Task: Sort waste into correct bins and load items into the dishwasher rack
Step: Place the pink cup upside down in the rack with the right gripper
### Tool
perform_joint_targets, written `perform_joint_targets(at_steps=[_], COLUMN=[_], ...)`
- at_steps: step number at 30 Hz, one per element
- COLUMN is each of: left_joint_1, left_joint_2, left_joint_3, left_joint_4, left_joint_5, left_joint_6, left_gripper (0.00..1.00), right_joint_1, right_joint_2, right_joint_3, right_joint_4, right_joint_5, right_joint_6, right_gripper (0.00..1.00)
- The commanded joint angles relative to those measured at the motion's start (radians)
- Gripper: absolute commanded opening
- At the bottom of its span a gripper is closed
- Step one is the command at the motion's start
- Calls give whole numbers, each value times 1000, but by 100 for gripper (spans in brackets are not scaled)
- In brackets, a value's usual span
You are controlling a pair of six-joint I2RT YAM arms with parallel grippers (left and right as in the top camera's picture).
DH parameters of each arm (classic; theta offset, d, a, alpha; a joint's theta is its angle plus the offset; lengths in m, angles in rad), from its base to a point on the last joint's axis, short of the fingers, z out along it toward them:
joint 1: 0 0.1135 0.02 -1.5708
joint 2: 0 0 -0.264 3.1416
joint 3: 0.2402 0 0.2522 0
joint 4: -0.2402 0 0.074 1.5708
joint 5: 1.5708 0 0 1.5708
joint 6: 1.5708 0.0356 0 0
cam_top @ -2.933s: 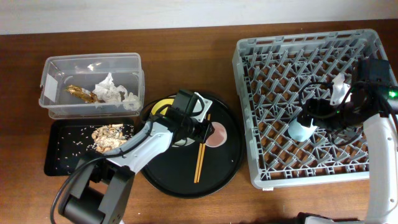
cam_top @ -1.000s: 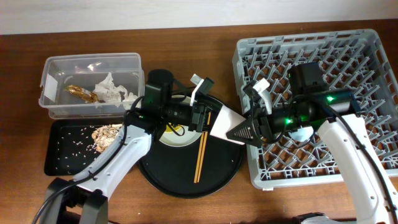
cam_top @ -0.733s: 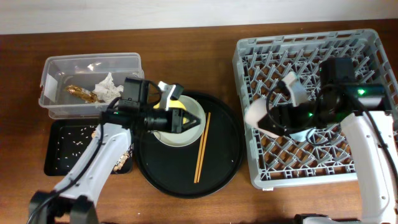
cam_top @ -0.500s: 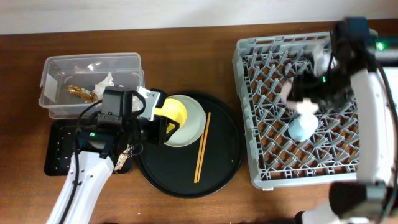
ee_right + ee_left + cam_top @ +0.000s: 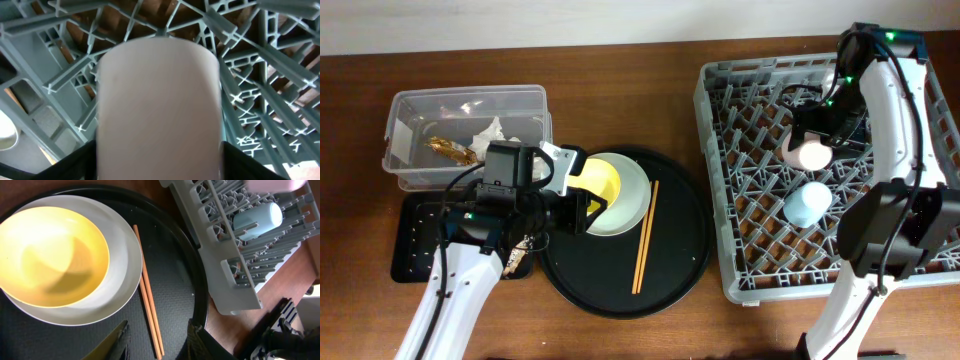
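My right gripper [image 5: 817, 140] is part open around the pink cup [image 5: 809, 153], over the grey dishwasher rack [image 5: 720, 90]; the cup fills the right wrist view [image 5: 157, 110]. A light-blue cup [image 5: 806, 203] lies in the rack, also in the left wrist view [image 5: 257, 219]. My left gripper [image 5: 582, 200] is open and empty, its fingers [image 5: 157, 342] by the yellow bowl. The yellow bowl [image 5: 597, 181] sits on the grey-green plate [image 5: 632, 195]. White paper wads [image 5: 492, 132] and the gold wrapper [image 5: 448, 150] lie in the clear tub [image 5: 400, 110]. Food scraps [image 5: 515, 257] lie in the black rectangular tray [image 5: 405, 250].
The plate, bowl and chopsticks [image 5: 646, 235] rest on a large round black tray [image 5: 680, 250] between the bins and the rack. My left arm covers part of the rectangular tray. Bare wooden table lies in front and behind.
My right gripper took the pink cup from the round tray to the rack. My left arm drew back to the left.
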Motion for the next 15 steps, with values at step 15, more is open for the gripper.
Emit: perform_joint_targets(at_steps=[15], left_joint_1=[86], left_joint_2=[-11], left_joint_3=[3], left_joint_4=[-293], left_joint_5=[-433], left_joint_6=[-124], left_gripper=[50], right_joint_1=[302], right_joint_2=[-491], right_joint_3=[-72], right_joint_4=[-62], right_joint_5=[-120], right_joint_6=[70], right_gripper=[94])
